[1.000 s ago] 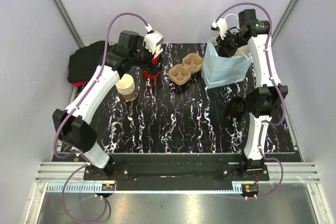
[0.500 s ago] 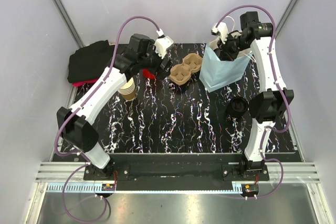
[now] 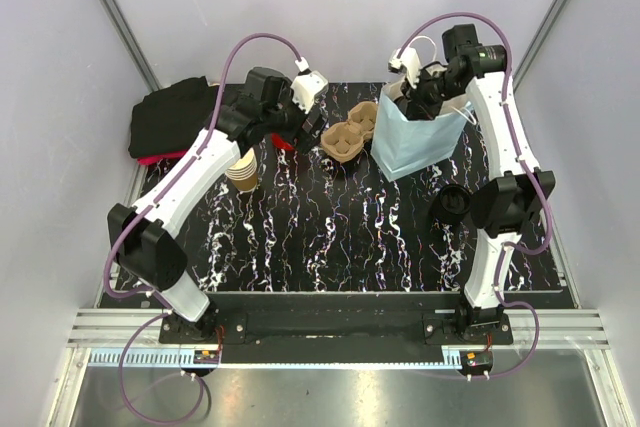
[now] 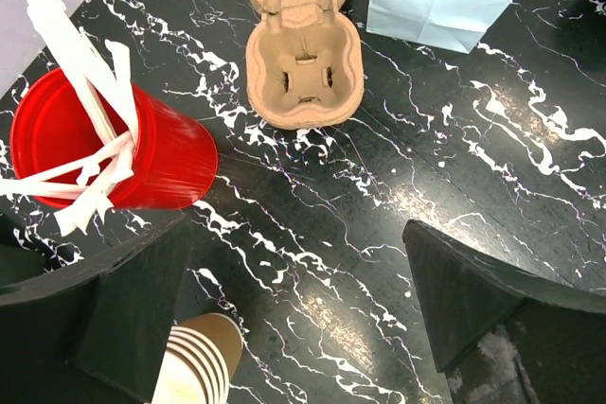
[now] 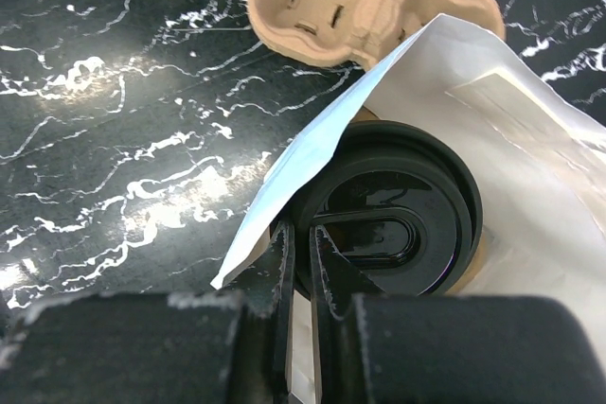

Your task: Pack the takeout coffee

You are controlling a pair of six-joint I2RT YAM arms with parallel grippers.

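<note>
Desk (image 3: 330,237), dark marbled. Blue bag (image 3: 415,142), far right: my right hand (image 5: 301,253) is pinched together on its rim, and a black-lidded cup (image 5: 379,224) sits inside. My left hand (image 4: 303,281) hovers empty, fingers wide apart. Takeout coffee (image 3: 240,169): tan cup on the desk's left, unpacked. Step, as I judge it: loading. Next, the left hand must grip this cup upright and carry it to the bag.

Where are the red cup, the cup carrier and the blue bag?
red cup (image 4: 169,160), left wrist view, on its red side wall
cup carrier (image 4: 305,78), left wrist view, in its lower well
blue bag (image 3: 420,142), top external view, on its front panel
</note>
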